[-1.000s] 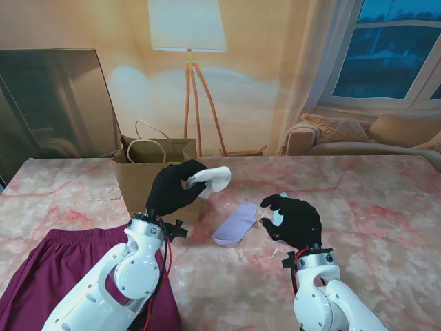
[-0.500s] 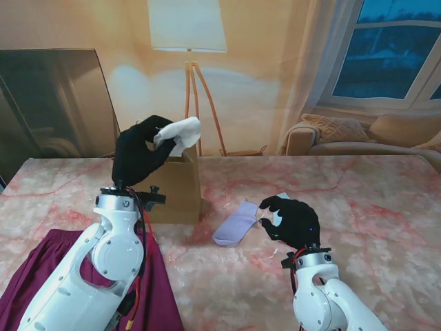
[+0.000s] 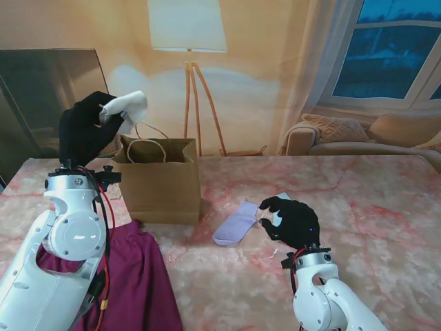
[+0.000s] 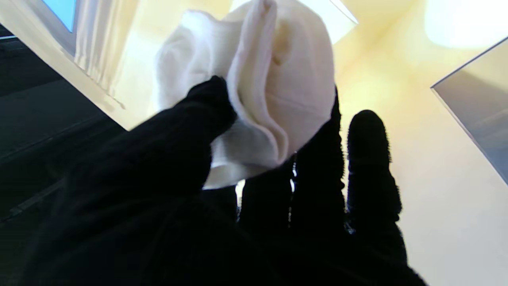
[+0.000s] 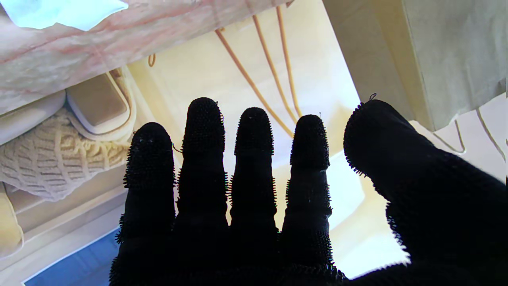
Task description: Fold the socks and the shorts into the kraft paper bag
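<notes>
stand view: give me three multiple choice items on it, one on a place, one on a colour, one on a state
1. Where does the pale lilac sock lie?
A. inside the bag
B. on the marble table to the right of the brown kraft paper bag
C. on the shorts

2. What colour are the crumpled fabric shorts?
A. maroon
B. blue
C. green

3. What is the left hand doing?
A. resting flat on the table
B. open, holding nothing
C. raised, shut on a folded white sock

Answers:
1 B, the sock lies flat on the table beside the bag.
2 A, the cloth at the near left is dark red-purple.
3 C, the left wrist view shows fingers closed around white fabric.
</notes>
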{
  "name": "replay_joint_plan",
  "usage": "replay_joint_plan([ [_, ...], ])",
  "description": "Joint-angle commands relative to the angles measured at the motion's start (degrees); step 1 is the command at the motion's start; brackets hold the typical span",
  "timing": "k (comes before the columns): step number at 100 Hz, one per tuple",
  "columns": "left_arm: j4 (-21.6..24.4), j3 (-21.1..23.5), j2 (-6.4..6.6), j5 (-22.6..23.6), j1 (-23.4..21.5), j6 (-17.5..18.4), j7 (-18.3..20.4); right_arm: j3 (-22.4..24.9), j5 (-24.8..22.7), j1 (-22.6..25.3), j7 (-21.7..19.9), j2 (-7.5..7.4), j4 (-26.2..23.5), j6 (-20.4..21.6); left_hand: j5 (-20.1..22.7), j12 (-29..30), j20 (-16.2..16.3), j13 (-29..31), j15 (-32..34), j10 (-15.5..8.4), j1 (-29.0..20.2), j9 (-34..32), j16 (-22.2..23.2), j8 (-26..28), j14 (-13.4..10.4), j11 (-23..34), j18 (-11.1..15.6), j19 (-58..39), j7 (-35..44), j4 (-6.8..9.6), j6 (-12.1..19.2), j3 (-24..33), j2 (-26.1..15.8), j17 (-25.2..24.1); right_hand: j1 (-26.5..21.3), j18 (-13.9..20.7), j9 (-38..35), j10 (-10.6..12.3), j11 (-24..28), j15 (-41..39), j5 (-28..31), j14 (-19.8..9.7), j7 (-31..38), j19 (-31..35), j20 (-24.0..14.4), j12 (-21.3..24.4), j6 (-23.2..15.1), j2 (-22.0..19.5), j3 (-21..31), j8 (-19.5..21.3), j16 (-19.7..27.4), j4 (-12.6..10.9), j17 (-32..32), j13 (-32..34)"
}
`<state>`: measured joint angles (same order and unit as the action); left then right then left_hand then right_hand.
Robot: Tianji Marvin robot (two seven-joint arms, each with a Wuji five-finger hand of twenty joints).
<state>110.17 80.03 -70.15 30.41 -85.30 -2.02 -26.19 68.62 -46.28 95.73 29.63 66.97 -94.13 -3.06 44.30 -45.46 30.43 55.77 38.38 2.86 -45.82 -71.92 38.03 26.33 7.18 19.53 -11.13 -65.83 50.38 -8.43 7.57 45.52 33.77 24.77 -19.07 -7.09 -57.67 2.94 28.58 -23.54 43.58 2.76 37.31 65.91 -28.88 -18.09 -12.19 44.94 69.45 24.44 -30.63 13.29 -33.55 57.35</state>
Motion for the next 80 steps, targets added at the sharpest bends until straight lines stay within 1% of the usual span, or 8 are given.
replay_joint_plan([
  [1,-0.58,1.25,0.78,0.18,0.62,-0.79,0.95,-0.45,-0.03,0.17,-0.08,-0.01,0.12,0.11,3.25,0.56,-0.53,0.67,-1.69,-2.56,-1.58,-1.4,-0.15,1.53,-1.7,-1.24,0.86,0.1,1.06,-2.26,4.06,0.45,-0.18,-0.56,1.65,1.26,1.51,0.32,0.28,0.33,-1.36,-0.69,-1.02,-0.89,-0.35,0.23,0.0,-0.93,-1.14,0.37,0.3,-2.69,0.91,-1.84],
  [14,-2.03,2.98,1.42,0.06,1.61,-1.96,4.29,-0.82,0.16,-0.13,0.08,0.06,0.5,0.1,3.45,0.88,-0.5,-0.24,-2.29,-2.92,-1.72,-1.39,-0.36,1.38,-1.92,-2.01,0.53,0.7,0.73,-2.04,5.19,-0.04,-0.09,-1.4,1.73,1.27,1.46,0.29,0.29,0.34,-1.27,-0.78,-1.02,-0.93,-0.46,0.17,0.04,-1.12,-1.24,0.36,0.27,-2.69,0.9,-1.89],
  [16,-2.36,3.1,1.52,0.08,1.81,-2.09,4.74,-0.89,0.17,-0.19,0.09,0.07,0.57,0.08,3.54,1.1,-0.39,-0.29,-2.43,-3.48,-1.71,-1.59,-0.42,1.24,-2.02,-2.36,0.44,0.75,0.64,-1.94,5.36,-0.14,-0.03,-1.45,1.73,1.26,1.47,0.29,0.29,0.34,-1.35,-0.68,-1.06,-0.93,-0.47,0.16,-0.04,-1.1,-1.25,0.35,0.27,-2.69,0.9,-1.91],
  [27,-4.58,3.3,2.15,0.5,2.99,-2.39,7.56,-1.34,0.37,-0.5,0.13,0.11,0.98,0.08,4.13,2.16,-0.11,-1.11,-3.38,-4.29,-1.37,-2.1,-0.85,0.22,-2.24,-3.97,0.36,1.37,0.37,-1.71,6.75,-0.19,0.48,-2.23,1.79,1.26,1.47,0.26,0.27,0.33,-1.34,-0.71,-1.06,-0.95,-0.53,0.13,-0.1,-1.17,-1.26,0.34,0.25,-2.69,0.89,-1.91],
  [35,-6.64,3.04,2.62,1.43,3.9,-2.2,9.21,-1.59,0.42,-0.68,0.14,0.12,1.22,0.07,4.51,2.9,0.1,-1.68,-3.93,-4.94,-0.85,-2.63,-1.06,-0.71,-2.39,-4.96,0.43,1.78,0.47,-1.67,7.67,-0.07,0.8,-2.5,1.77,1.25,1.49,0.25,0.25,0.33,-1.34,-0.66,-1.04,-0.99,-0.57,0.12,-0.1,-1.19,-1.25,0.35,0.25,-2.7,0.93,-1.94],
  [60,-12.52,1.38,3.63,2.12,5.51,-0.9,13.37,-1.6,0.56,-0.65,0.08,0.13,1.44,0.04,4.7,3.26,0.12,-4.84,-5.29,-5.14,-0.56,-2.97,-1.2,-1.69,-2.18,-5.48,-0.05,3.95,0.86,-1.72,8.22,0.09,1.02,-5.85,1.81,1.23,1.48,0.26,0.26,0.3,-1.29,-0.61,-1.0,-1.04,-0.69,0.07,-0.12,-1.37,-1.29,0.36,0.22,-2.72,0.98,-1.94],
  [63,-13.12,1.19,3.82,2.66,5.69,-0.65,13.92,-1.55,0.54,-0.61,0.02,0.11,1.43,0.05,4.67,3.33,0.17,-5.18,-5.42,-5.58,-0.36,-3.01,-1.18,-1.83,-2.28,-5.58,-0.09,4.18,0.81,-1.74,8.44,0.07,0.97,-6.14,1.85,1.21,1.49,0.27,0.24,0.3,-1.3,-0.64,-1.0,-1.05,-0.71,0.07,-0.13,-1.45,-1.29,0.36,0.22,-2.72,0.99,-1.95],
  [80,-15.88,-0.12,4.38,3.64,6.96,0.42,15.95,-1.33,0.51,-0.4,-0.12,0.07,1.44,0.09,4.81,3.77,0.33,-8.61,-6.76,-6.0,0.03,-3.16,-1.08,-2.66,-2.49,-6.18,-0.03,6.75,0.8,-1.8,8.48,0.35,1.1,-10.1,1.9,1.21,1.47,0.33,0.26,0.28,-1.31,-0.66,-0.99,-1.07,-0.77,0.04,-0.07,-1.63,-1.36,0.36,0.2,-2.73,1.01,-1.95],
])
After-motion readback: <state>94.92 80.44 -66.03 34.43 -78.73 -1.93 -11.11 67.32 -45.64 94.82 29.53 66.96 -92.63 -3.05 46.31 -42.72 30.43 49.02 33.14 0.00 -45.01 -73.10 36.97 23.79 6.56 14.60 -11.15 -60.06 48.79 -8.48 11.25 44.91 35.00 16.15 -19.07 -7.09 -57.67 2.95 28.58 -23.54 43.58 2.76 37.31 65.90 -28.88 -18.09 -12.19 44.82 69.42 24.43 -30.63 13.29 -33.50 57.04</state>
